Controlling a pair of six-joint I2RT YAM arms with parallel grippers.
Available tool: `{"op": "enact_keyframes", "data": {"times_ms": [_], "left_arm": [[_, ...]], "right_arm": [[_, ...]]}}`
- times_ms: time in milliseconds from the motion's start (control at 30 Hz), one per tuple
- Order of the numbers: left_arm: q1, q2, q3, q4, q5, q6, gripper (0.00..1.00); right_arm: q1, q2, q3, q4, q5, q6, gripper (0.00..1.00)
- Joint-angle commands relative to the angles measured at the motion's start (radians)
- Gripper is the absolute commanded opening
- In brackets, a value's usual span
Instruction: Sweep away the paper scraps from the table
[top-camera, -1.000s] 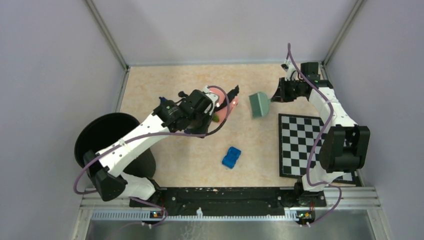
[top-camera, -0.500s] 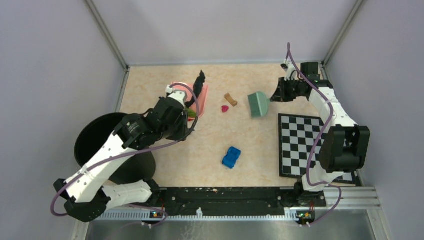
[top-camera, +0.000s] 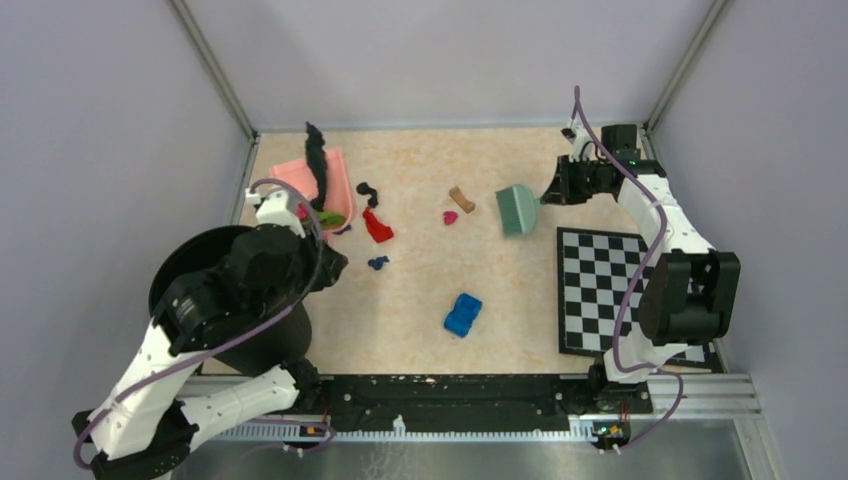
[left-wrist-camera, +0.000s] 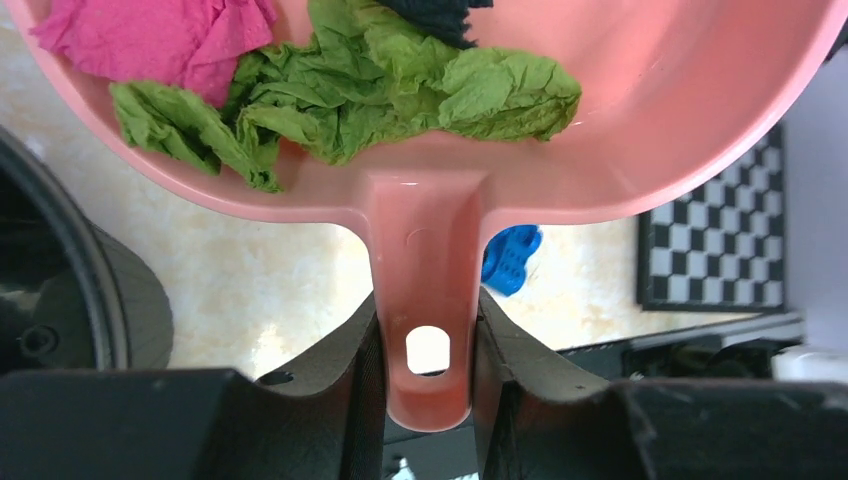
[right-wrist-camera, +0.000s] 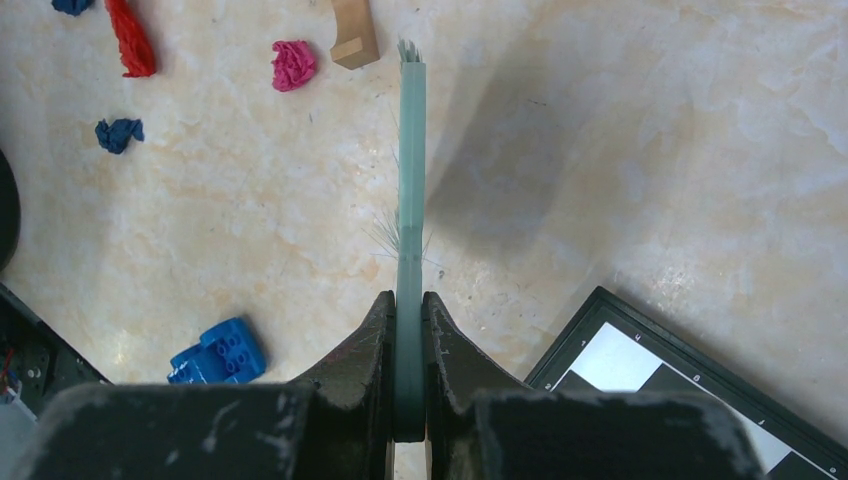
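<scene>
Pink plastic dustpan (left-wrist-camera: 640, 130) is sitting in the left claw (left-wrist-camera: 427, 320), whose jaws are pressing on both sides of its handle just above the hanging hole, so the claw is gripping the pan and not closed all the way. From above, the pan is showing over the far-left corner of the table (top-camera: 520, 290), just beyond the rim of a round black bin (top-camera: 190, 290). Some paper scraps (left-wrist-camera: 340, 90) are already lying inside it: crumpled green, a magenta wad at one side, and a black piece at the far edge. The rest are lying loose on the table to the right of the pan: a black curl (top-camera: 367, 189) and a red strip (top-camera: 377, 226) near the pan, a dark blue bit (top-camera: 378, 263) nearer the arms, and a magenta ball (top-camera: 450, 217) with a brown piece (top-camera: 460, 198) just beside it, toward the middle. The right claw (right-wrist-camera: 408, 305) is clamping tight on the thin handle of a pale green brush (right-wrist-camera: 410, 200), with the brush head pointing toward the brown and magenta bits and stopping just short of them. Whether the bristles are touching the table is not clear. A bright blue block toy (top-camera: 463, 314) is resting well apart from the scraps, toward the near edge. A black-and-white chequered board (top-camera: 610, 290) is lying at the right side, under the right arm.
</scene>
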Motion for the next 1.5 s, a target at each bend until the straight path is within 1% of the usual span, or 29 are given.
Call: {"op": "enact_keyframes", "data": {"times_ms": [0,133,267,433,600,667,733,800,833,933,1000,1033,1067,1100,1167,1233,1300,1333,1433,1467], "left_arm": [[-0.002,-0.096,-0.031,0.109,-0.102,-0.110,0.00],[-0.001,-0.214,-0.104,0.205,-0.167,-0.176,0.00],[-0.001,-0.283,-0.150,0.262,-0.184,-0.253,0.00],[-0.001,-0.411,-0.235,0.376,-0.197,-0.393,0.00],[-0.001,-0.517,-0.303,0.401,-0.235,-0.575,0.00],[-0.001,-0.562,-0.347,0.456,-0.229,-0.641,0.00],[-0.001,-0.608,-0.421,0.555,-0.213,-0.686,0.00],[-0.002,-0.640,-0.467,0.650,-0.198,-0.708,0.00],[-0.001,-0.642,-0.471,0.668,-0.195,-0.719,0.00],[-0.001,-0.620,-0.443,0.668,-0.204,-0.697,0.00],[-0.002,-0.623,-0.445,0.664,-0.219,-0.723,0.00],[0.000,-0.639,-0.466,0.689,-0.229,-0.738,0.00],[0.000,-0.663,-0.500,0.734,-0.242,-0.750,0.00],[0.000,-0.703,-0.533,0.814,-0.264,-0.753,0.00],[-0.001,-0.742,-0.567,0.883,-0.318,-0.721,0.00],[0.000,-0.735,-0.536,0.842,-0.349,-0.710,0.00],[0.001,-0.719,-0.515,0.783,-0.343,-0.751,0.00],[0.001,-0.719,-0.525,0.781,-0.335,-0.772,0.00],[0.001,-0.742,-0.568,0.863,-0.339,-0.750,0.00],[0.001,-0.746,-0.568,0.864,-0.346,-0.745,0.00]], "right_arm": [[0.004,-0.015,0.007,0.015,-0.025,-0.018,0.00],[0.005,-0.011,0.009,0.010,-0.027,-0.020,0.00],[0.005,-0.009,0.009,0.007,-0.027,-0.020,0.00],[0.004,-0.001,0.012,-0.001,-0.029,-0.023,0.00],[0.004,0.000,0.013,-0.006,-0.033,-0.024,0.00],[0.004,0.001,0.012,-0.007,-0.033,-0.024,0.00],[0.004,0.003,0.012,-0.008,-0.035,-0.025,0.00],[0.004,0.006,0.014,-0.011,-0.037,-0.026,0.00],[0.004,0.007,0.014,-0.012,-0.037,-0.027,0.00],[0.004,0.010,0.014,-0.014,-0.037,-0.029,0.00],[0.004,0.010,0.014,-0.017,-0.037,-0.029,0.00],[0.004,0.009,0.014,-0.016,-0.038,-0.029,0.00],[0.005,0.010,0.013,-0.017,-0.039,-0.029,0.00],[0.005,0.011,0.014,-0.016,-0.040,-0.029,0.00],[0.005,0.013,0.014,-0.019,-0.044,-0.029,0.00],[0.004,0.014,0.014,-0.022,-0.045,-0.030,0.00],[0.005,0.011,0.014,-0.025,-0.042,-0.032,0.00],[0.005,0.010,0.013,-0.025,-0.041,-0.032,0.00],[0.005,0.009,0.015,-0.025,-0.042,-0.032,0.00],[0.005,0.010,0.014,-0.026,-0.044,-0.031,0.00]]}}
